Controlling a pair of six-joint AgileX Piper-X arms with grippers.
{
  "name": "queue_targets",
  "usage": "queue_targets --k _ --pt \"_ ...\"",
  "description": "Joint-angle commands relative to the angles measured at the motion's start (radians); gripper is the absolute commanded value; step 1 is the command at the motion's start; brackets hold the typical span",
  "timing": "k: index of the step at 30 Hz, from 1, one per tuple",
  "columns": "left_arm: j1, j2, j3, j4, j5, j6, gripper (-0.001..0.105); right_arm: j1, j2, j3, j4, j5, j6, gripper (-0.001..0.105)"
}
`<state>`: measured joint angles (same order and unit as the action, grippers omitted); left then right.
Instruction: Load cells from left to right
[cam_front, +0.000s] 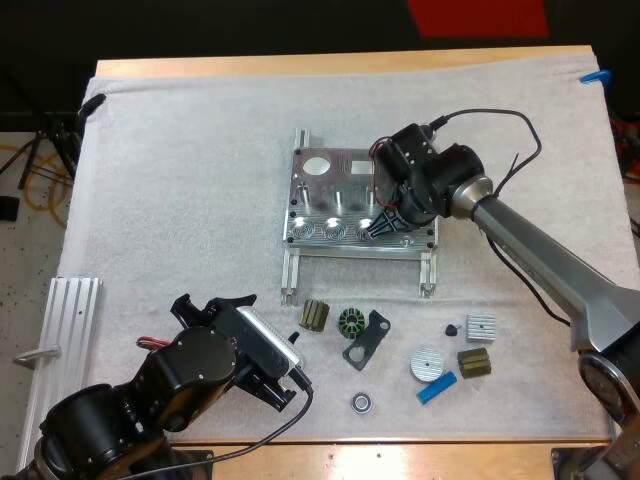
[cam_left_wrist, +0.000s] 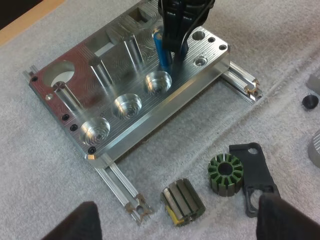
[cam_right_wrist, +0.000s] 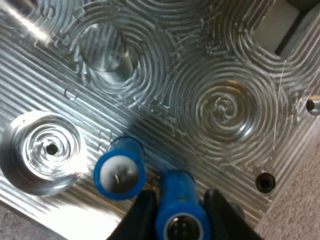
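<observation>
The metal fixture (cam_front: 335, 190) lies mid-mat with a front row of round pockets (cam_left_wrist: 128, 106). My right gripper (cam_front: 385, 228) hangs over the fixture's front right corner, shut on a blue cylinder (cam_right_wrist: 176, 212) with a dark hollow end. Right beside it a second blue cylinder (cam_right_wrist: 120, 169) with a white top stands in the fixture; an empty pocket (cam_right_wrist: 45, 150) is on its other side. The left wrist view has only one blue cylinder in sight at the right gripper. My left gripper (cam_front: 212, 300) is open near the mat's front left, its fingers (cam_left_wrist: 75, 222) wide apart.
In front of the fixture lie a dark ribbed block (cam_front: 314, 314), a green stator (cam_front: 352, 322), a black bracket (cam_front: 368, 338), a bearing (cam_front: 362, 402), a silver disc (cam_front: 426, 363), a blue piece (cam_front: 436, 388) and a small finned block (cam_front: 480, 327). An aluminium rail (cam_front: 55, 340) lies far left.
</observation>
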<state>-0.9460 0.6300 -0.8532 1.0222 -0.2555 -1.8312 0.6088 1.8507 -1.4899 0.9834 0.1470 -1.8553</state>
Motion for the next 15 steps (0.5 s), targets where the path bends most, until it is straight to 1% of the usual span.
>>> queue_targets --k 1,5,9,11,15 --pt "-0.005 -0.005 0.000 -0.012 -0.021 -0.005 0.064 -0.002 0.015 0.004 0.012 0.030 -0.012 0.000" --pt "-0.005 -0.005 0.000 -0.012 -0.021 -0.005 0.064 -0.002 0.014 0.004 0.044 0.081 -0.012 0.000" --pt "-0.005 -0.005 0.000 -0.012 -0.021 -0.005 0.064 -0.002 0.014 0.004 0.077 0.103 -0.012 0.000" --pt "-0.005 -0.005 0.000 -0.012 -0.021 -0.005 0.064 -0.002 0.014 0.004 0.087 0.147 -0.012 0.000" --pt "-0.005 -0.005 0.000 -0.012 -0.021 -0.005 0.064 -0.002 0.014 0.004 0.095 0.147 -0.012 0.000"
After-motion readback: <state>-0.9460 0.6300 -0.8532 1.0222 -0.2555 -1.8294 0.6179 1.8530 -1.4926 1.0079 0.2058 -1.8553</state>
